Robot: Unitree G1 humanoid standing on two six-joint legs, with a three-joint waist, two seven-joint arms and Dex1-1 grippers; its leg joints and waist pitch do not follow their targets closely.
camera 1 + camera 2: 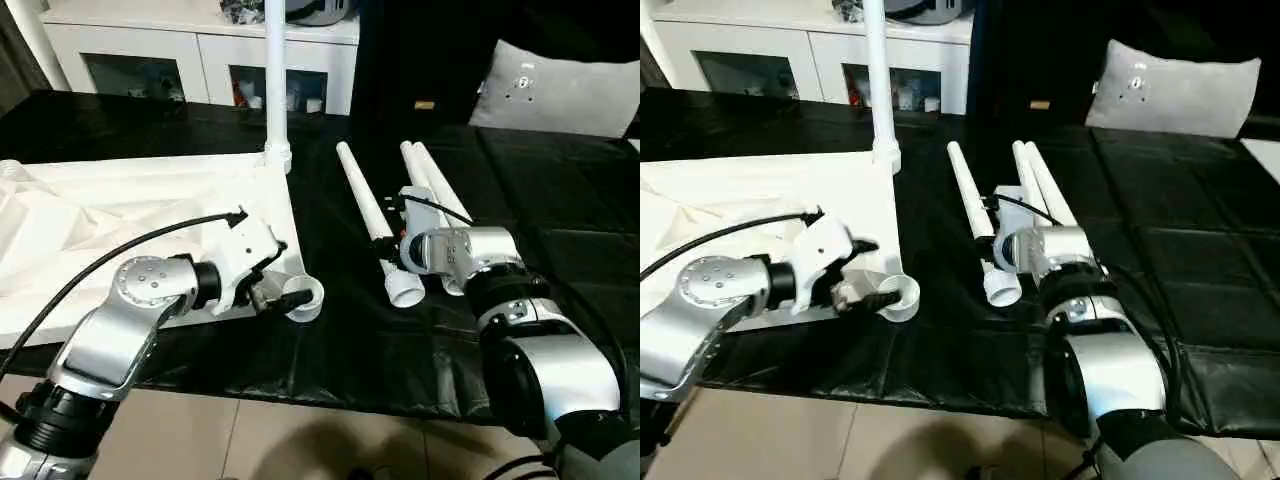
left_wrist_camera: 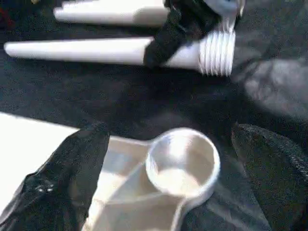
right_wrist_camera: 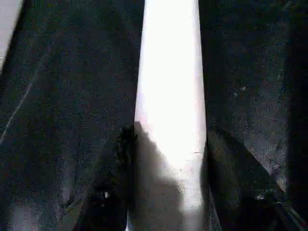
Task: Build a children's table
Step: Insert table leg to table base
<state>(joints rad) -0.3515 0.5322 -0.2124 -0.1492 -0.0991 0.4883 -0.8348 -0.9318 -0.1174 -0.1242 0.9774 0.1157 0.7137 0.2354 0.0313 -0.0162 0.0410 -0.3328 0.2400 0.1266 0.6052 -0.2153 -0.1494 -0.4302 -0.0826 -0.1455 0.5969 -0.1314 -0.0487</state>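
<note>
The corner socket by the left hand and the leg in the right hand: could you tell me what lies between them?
Only bare black cloth separates the socket from the leg, in the left eye view.

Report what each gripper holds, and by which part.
The right gripper is closed on a loose table leg, near its threaded end. The left gripper holds nothing; its open fingers straddle the tabletop's corner socket.
</note>
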